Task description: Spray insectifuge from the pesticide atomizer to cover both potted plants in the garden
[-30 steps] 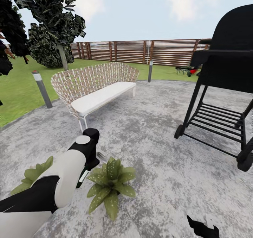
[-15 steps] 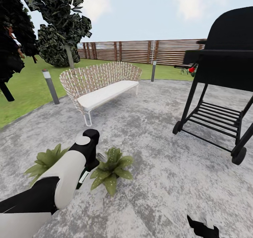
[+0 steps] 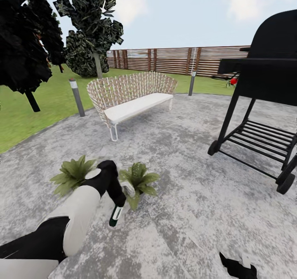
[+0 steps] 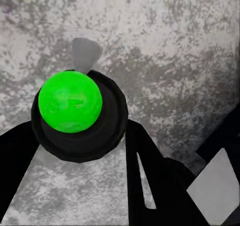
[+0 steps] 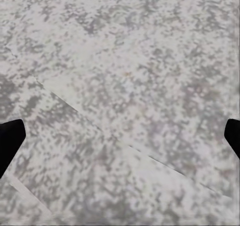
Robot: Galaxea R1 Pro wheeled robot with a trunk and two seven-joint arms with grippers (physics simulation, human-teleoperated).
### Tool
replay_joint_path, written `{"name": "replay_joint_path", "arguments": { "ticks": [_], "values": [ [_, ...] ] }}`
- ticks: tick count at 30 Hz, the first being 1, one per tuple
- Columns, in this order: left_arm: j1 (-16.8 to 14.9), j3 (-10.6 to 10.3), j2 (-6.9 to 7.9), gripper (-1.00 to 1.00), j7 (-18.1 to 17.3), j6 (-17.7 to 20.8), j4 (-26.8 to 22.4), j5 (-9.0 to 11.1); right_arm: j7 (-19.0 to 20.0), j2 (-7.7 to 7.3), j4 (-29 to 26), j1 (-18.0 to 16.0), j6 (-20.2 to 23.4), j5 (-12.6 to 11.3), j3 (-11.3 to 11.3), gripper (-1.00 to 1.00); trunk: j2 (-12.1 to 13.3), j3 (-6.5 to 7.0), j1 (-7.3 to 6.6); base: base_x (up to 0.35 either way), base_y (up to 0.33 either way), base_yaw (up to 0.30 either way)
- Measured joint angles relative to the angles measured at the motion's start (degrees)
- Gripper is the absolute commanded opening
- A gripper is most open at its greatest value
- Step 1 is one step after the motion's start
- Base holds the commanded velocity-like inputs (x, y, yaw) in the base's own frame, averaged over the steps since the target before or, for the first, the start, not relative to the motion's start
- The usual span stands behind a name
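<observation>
The left gripper [image 3: 117,199] is clamped on the slim dark-green pesticide atomizer [image 3: 116,216], just beside the two leafy green potted plants [image 3: 138,180]; spraying apparently remains.

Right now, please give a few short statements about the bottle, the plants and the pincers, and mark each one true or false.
1. The left pincer holds the pesticide atomizer. True.
2. The two potted plants stand on the lawn. False: they stand on the grey paving.
3. The wicker bench is beyond the plants. True.
4. The right pincer grips a plant. False: its tips stand wide apart, with paving between them.
</observation>
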Motion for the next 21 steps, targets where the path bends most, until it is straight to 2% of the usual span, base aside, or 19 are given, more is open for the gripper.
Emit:
{"name": "replay_joint_path", "arguments": {
  "ticks": [2, 4, 5, 7, 8, 9, 12, 13, 15, 16, 17, 18, 19, 21],
  "values": [
    [2.1, -0.1, 0.15, -1.0, 5.2, -2.8, 0.0, 5.8, 0.0, 0.07, -0.1, 0.0, 0.0, 0.0, 0.1, 1.0, 0.0, 0.0, 0.0, -0.292, -0.136, 0.008],
    [3.1, -0.1, 0.29, -1.0, 7.2, -6.0, 0.1, 9.0, 0.4, 0.08, -0.2, 0.0, 0.1, 0.0, 0.2, 1.0, 0.0, 0.01, 0.0, -0.304, -0.112, 0.003],
    [3.4, 0.0, 0.34, -1.0, 7.5, -8.4, 0.1, 9.8, 0.9, 0.08, -0.5, 0.0, 0.1, 0.1, 0.5, 1.0, 0.0, 0.01, 0.0, -0.309, -0.1, 0.001],
    [4.3, 0.2, 0.51, -1.0, 7.8, -15.7, 0.2, 11.4, 4.5, 0.08, -3.1, 0.0, 0.1, 0.8, 3.4, 1.0, 0.0, 0.01, 0.0, -0.312, -0.088, 0.0],
    [4.7, 0.2, 0.61, -1.0, 7.7, -17.4, 0.1, 11.9, 6.3, 0.07, -5.0, 0.0, 0.0, 0.9, 4.5, 1.0, 0.0, 0.01, 0.0, -0.314, -0.081, 0.0],
    [5.2, 0.3, 0.93, -1.0, 7.4, -18.9, 0.1, 12.6, 8.9, 0.06, -8.4, 0.0, 0.1, 1.0, 5.7, 1.0, 0.0, 0.01, 0.0, -0.314, -0.08, 0.0],
    [5.7, 0.3, 2.37, -1.0, 6.2, -20.5, 0.1, 15.1, 16.1, 0.19, -17.1, 0.0, 0.5, 1.1, 6.7, 1.0, 0.0, 0.01, -0.01, -0.283, -0.057, 0.0],
    [5.8, 0.3, 3.21, -1.0, 5.5, -21.3, 0.1, 16.6, 19.4, 0.35, -20.0, 0.0, 1.0, 1.1, 6.8, 1.0, 0.0, 0.01, -0.01, -0.165, -0.02, 0.0],
    [6.1, 0.3, 4.36, -1.0, 4.5, -23.2, 0.1, 19.3, 23.5, 0.52, -23.8, 0.0, 2.9, 1.1, 6.9, 1.0, 0.0, 0.01, -0.03, -0.08, -0.01, 0.0],
    [6.6, 0.3, 5.14, -1.0, 3.5, -25.0, 0.2, 21.3, 26.4, 0.6, -27.0, 0.0, 5.5, 1.1, 6.9, 1.0, 0.0, 0.01, -0.03, -0.035, -0.004, 0.0],
    [7.0, 0.3, 5.57, -1.0, 2.9, -26.0, 0.2, 22.5, 28.4, 0.67, -29.3, 0.0, 7.6, 1.1, 6.9, 1.0, 0.0, 0.01, -0.03, -0.014, -0.002, 0.0],
    [7.9, 0.2, 6.07, -1.0, 2.0, -27.2, 0.2, 23.9, 33.2, 0.74, -33.8, 0.0, 11.7, 1.0, 6.9, 1.0, 0.0, 0.01, -0.04, -0.004, 0.0, 0.0],
    [8.6, 0.1, 6.29, -1.0, 1.4, -27.8, 0.2, 24.6, 40.1, 0.76, -39.6, 0.0, 16.3, 1.0, 6.8, 1.0, 0.0, 0.01, -0.04, -0.001, 0.0, 0.0],
    [8.8, -0.2, 6.06, -1.0, 1.2, -27.9, 0.2, 24.7, 44.9, 0.78, -45.0, 0.0, 19.3, 1.1, 6.9, 1.0, 0.0, 0.01, -0.04, 0.0, 0.0, 0.0]
  ]
}}
